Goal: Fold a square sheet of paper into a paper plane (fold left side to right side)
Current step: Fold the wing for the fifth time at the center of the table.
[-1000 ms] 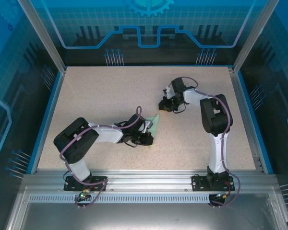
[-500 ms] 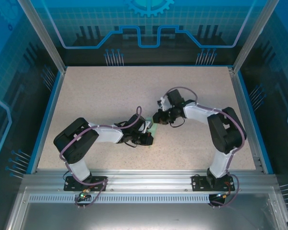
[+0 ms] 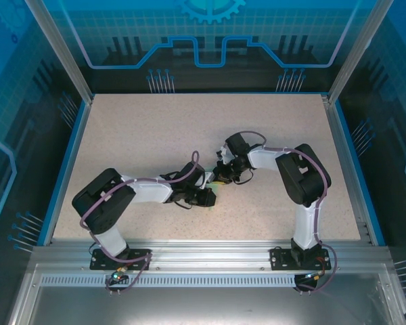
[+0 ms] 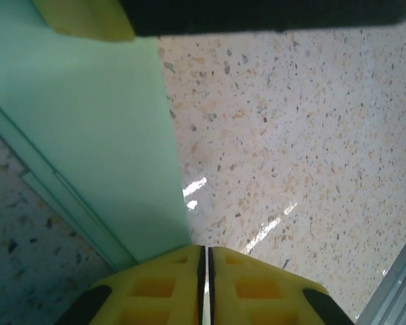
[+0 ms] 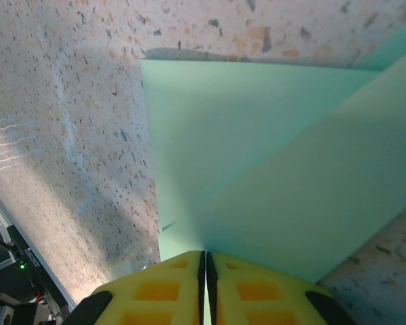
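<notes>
Left claw (image 4: 203, 252): pads closed to a hairline slit. The square sheet of paper (image 4: 88, 135), folded, lies on the tabletop (image 4: 291, 122) near its middle, between my two arms. Its edge runs right up to my left tips, and I cannot tell whether it is pinched there. Right claw (image 5: 204, 256): pads together likewise, tips against the paper where a crease ends.

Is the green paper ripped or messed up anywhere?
Nothing looks ripped or crumpled. I see the square sheet of paper folded with clean, straight creases, and one crease runs right into the shut tips of the right gripper. In the left wrist view its layered edges sit slightly stepped rather than flush, which is probably just the fold.
</notes>
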